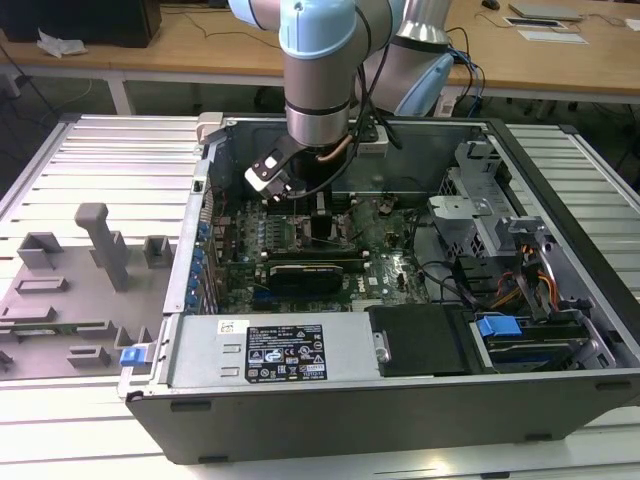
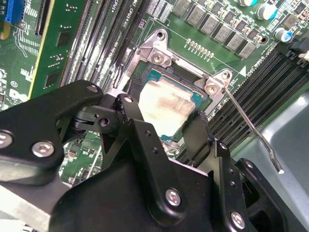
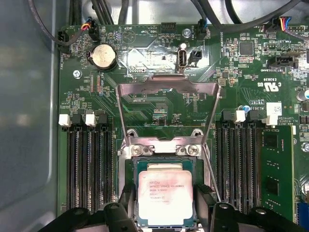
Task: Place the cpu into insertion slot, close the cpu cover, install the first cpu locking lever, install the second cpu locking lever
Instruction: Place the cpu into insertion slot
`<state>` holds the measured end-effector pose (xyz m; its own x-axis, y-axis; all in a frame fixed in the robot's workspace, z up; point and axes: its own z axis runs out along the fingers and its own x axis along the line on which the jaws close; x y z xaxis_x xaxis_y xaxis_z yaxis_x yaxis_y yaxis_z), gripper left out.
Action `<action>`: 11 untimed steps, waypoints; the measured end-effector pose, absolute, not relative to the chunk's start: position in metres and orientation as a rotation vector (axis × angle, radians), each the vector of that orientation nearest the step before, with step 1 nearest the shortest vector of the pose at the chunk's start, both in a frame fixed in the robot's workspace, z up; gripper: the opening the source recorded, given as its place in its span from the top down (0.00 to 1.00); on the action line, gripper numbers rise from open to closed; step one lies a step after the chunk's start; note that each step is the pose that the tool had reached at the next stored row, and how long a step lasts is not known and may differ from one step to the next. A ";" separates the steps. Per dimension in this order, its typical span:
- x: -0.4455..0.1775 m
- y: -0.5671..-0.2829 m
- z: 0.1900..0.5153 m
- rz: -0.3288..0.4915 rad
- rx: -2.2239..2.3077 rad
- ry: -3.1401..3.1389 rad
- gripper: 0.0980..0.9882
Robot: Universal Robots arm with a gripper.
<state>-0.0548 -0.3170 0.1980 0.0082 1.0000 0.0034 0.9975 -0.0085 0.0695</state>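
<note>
A slatted metal work table (image 1: 90, 140) carries, from the exterior view's left to its right, a group of grey fixtures (image 1: 105, 245) and an open computer case (image 1: 300, 400), with the arm (image 1: 318, 90) reaching down into the case.

In both wrist views the gripper (image 3: 165, 193) is open around the cpu (image 2: 166, 101), its black fingers (image 2: 195, 135) beside two opposite edges. The chip lies flat within the insertion slot (image 3: 131, 166). The cpu cover (image 3: 166, 86) stands swung up beyond the socket.

Risks, as I judge them:
- If one pad catches an edge, the chip may lift or skew and crush the contacts beneath.
- The raised cover could fall onto the fingers.
- The locking lever (image 2: 244, 116), just beside one finger, could snag.

I count one cpu, one slot, one cover, one lever plainly seen and two fingers.
</note>
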 end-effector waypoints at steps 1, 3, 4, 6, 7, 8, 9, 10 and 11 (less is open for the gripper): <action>-0.055 -0.317 0.198 0.079 2.197 2.178 0.42; -0.055 -0.317 0.200 0.079 2.196 2.178 0.42; -0.055 -0.317 0.203 0.079 2.197 2.178 0.42; -0.055 -0.317 0.208 0.079 2.197 2.178 0.42; -0.055 -0.317 0.213 0.079 2.197 2.178 0.42; -0.055 -0.317 0.213 0.080 2.196 2.178 0.42; -0.055 -0.317 0.213 0.080 2.197 2.178 0.42; -0.055 -0.317 0.214 0.079 2.196 2.178 0.42; -0.055 -0.317 0.214 0.079 2.196 2.178 0.42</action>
<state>-0.0549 -0.3170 0.2136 0.0083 1.0000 0.0031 0.9975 -0.0085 0.0695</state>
